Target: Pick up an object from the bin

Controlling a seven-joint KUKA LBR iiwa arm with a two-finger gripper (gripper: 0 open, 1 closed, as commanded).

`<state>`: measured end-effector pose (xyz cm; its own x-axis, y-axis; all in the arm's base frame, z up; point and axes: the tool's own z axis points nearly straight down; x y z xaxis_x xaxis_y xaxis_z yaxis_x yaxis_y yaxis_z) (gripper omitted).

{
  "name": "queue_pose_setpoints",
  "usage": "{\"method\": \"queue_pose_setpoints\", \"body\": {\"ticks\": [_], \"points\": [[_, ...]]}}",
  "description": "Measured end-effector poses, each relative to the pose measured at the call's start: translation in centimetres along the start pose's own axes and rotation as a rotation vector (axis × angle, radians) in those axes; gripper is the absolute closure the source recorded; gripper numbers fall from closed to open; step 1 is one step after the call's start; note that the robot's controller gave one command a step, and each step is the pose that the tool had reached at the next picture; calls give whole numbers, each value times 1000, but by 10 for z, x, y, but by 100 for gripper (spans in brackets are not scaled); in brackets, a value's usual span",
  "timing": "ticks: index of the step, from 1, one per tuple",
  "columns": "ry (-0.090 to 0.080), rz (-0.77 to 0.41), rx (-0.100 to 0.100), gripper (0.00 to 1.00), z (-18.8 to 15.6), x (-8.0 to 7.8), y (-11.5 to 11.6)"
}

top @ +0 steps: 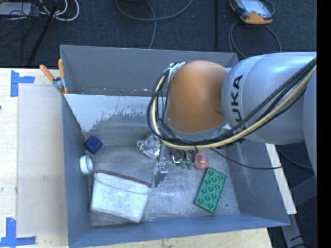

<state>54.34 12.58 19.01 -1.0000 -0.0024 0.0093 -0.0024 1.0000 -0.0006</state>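
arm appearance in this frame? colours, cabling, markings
Silver-grey rounded arm with black KUKA lettering near the wrist. Smooth orange dome cover on the wrist; black and pale yellow cables loop round it and run along the arm. Small metal gripper below the cover.

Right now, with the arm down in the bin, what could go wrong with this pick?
1. The end effector sits right beside the white folded cloth; it might snag the cloth's edge.
2. The clear crumpled wrapper and small pink piece lie close under the wrist and may get knocked aside.
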Motion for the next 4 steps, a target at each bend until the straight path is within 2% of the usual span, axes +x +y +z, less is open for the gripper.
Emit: {"method": "queue_pose_setpoints", "body": {"ticks": [1,2,3,4], "points": [[-19,-54,0,0,117,62,43],[-12,-125,-2,0,89,65,102],[-9,-216,1,0,86,69,106],[-21,-121,-7,0,112,63,97]]}}
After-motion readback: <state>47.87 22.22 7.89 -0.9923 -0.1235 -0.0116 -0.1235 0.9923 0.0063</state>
